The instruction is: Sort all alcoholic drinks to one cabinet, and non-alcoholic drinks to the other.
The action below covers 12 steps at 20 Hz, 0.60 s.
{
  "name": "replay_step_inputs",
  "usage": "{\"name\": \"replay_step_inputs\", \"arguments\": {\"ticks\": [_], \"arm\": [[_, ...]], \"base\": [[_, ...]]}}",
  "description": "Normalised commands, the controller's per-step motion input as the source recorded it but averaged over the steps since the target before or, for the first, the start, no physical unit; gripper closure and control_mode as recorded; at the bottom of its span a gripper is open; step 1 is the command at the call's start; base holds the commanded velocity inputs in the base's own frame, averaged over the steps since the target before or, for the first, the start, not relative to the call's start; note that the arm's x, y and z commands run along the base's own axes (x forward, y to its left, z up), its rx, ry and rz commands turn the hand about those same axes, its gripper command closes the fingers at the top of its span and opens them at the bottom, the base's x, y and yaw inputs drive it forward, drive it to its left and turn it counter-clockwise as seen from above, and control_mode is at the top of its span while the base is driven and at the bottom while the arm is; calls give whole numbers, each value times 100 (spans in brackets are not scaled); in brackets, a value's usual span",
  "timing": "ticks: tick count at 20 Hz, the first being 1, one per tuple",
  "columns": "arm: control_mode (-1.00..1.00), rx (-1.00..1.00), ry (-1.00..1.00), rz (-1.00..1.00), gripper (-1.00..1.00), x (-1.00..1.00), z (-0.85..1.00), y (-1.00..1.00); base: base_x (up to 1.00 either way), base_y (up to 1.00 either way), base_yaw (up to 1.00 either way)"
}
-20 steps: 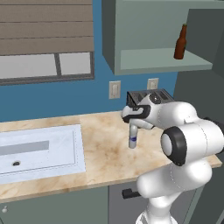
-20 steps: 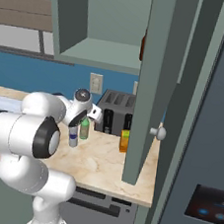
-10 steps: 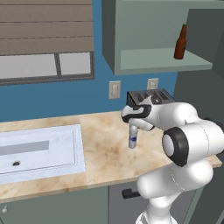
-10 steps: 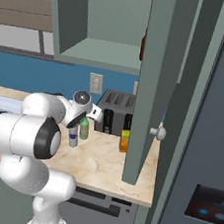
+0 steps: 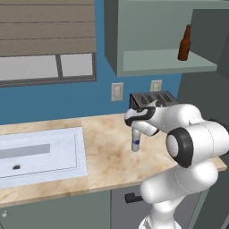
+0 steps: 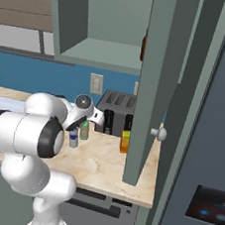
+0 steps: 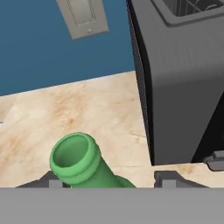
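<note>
Green bottle [image 7: 74, 159]: stands upright on the marble counter [image 5: 103, 147], just beside the dark toaster [image 7: 183, 78]; seen from above in the hand view, open mouth upward, neck tilted across the picture. Gripper [image 7: 107, 181]: hangs over that bottle, one dark fingertip on each side of the neck; jaws wide open; neck close against the left-hand tip, bare counter showing between it and the right-hand tip; cannot tell whether any pad presses the glass.

White bottle [image 5: 135, 144] with blue label: upright on the counter, below the hand in the left base view; in the right base view just beside the green one, nearer the camera. Orange carton [image 6: 125, 141]: on the counter in front of the toaster's right end, near the edge of the open cabinet door [image 6: 152, 89]. Brown bottle [image 5: 183, 43]: upright on the shelf of the open wall cabinet [image 5: 165, 62], towards its right end, well above the toaster.

Sink [image 5: 40, 152]: set in the counter at left, well apart from the bottles; wall outlet [image 7: 83, 15] on the blue wall behind.
</note>
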Motion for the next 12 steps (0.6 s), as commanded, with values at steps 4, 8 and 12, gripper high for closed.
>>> {"name": "replay_step_inputs", "arguments": {"ticks": [4, 8, 12], "arm": [[-100, 0, 0, 0, 100, 0, 0, -1], [-100, 1, 0, 0, 100, 0, 14, -4], [-100, 6, 0, 0, 100, -1, 50, 0]], "base": [[0, 0, 0], [0, 0, 0], [0, 0, 0]]}}
